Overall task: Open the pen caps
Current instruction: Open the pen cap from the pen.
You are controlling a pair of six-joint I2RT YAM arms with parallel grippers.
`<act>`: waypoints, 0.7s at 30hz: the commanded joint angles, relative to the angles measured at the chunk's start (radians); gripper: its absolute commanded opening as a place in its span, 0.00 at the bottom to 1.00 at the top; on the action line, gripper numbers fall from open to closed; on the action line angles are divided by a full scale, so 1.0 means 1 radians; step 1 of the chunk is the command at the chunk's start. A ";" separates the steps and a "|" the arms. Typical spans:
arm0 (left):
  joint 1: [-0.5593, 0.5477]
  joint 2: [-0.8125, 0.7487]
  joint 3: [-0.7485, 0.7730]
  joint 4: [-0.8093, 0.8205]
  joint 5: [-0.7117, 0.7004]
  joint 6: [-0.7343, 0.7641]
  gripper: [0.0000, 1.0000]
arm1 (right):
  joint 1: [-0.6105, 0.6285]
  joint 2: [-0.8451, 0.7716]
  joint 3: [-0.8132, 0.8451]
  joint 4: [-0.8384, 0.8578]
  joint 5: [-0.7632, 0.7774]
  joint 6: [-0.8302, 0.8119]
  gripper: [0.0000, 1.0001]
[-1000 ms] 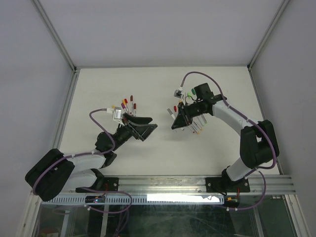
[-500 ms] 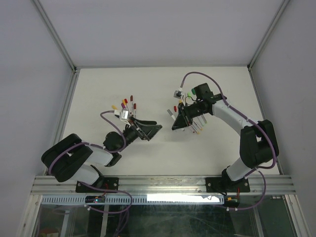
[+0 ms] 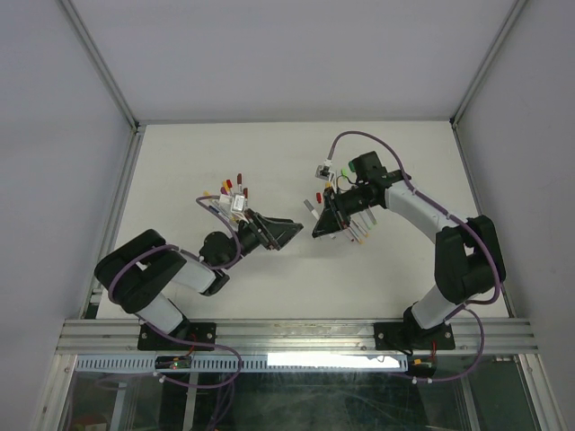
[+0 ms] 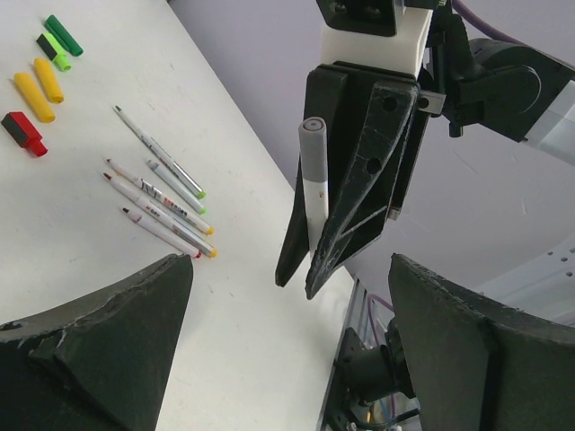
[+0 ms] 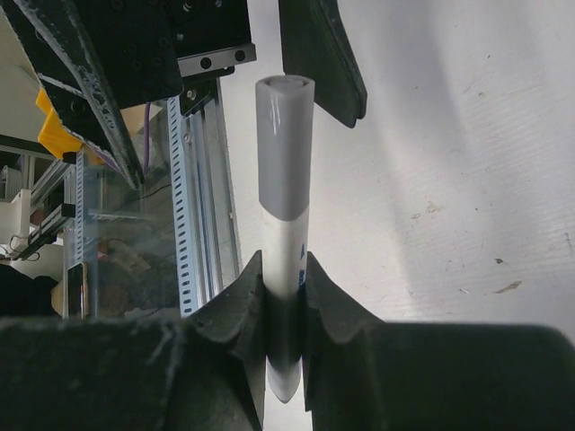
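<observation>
Towards the left of the worktop, a loose cluster of capped pens, their caps red, dark red and yellow, just behind the left pincer. Left arm folded low, pincer pointing rightward, fingers spread wide with nothing between them. Facing it and apart from it, the right pincer, clamped on the white barrel of a pen, with a grey cap on its end, blunt-tipped and sticking out towards the left pincer. Right arm bent at the elbow, reaching in from the right, pincer angled down. Beside it, several uncapped pens flat on the worktop, with green, yellow and red loose caps beyond them.
</observation>
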 commanded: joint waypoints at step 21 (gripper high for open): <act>-0.032 0.155 0.225 0.262 -0.116 -0.032 0.68 | -0.002 0.008 0.045 0.002 -0.062 -0.012 0.00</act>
